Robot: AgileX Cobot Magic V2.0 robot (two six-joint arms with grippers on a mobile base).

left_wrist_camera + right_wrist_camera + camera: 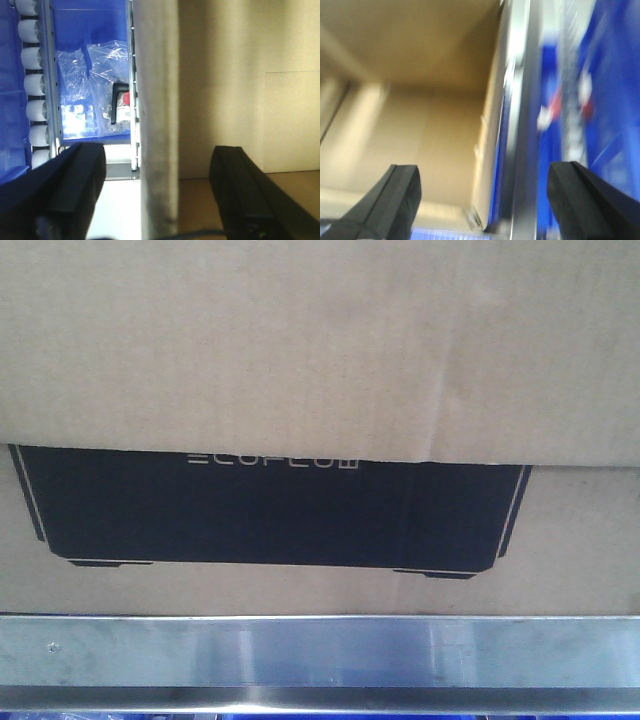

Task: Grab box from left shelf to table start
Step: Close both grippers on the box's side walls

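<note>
The crosswise box (320,360) is found at two o'clock of the wide left pincer (155,160), ten of the wide right pincer (485,172).

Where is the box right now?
In the front view the box fills the frame, just above the silver rail of the left shelf.

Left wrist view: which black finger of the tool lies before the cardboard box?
The finger at the picture's right, against the box; the other lies on the blue bin side.
</note>
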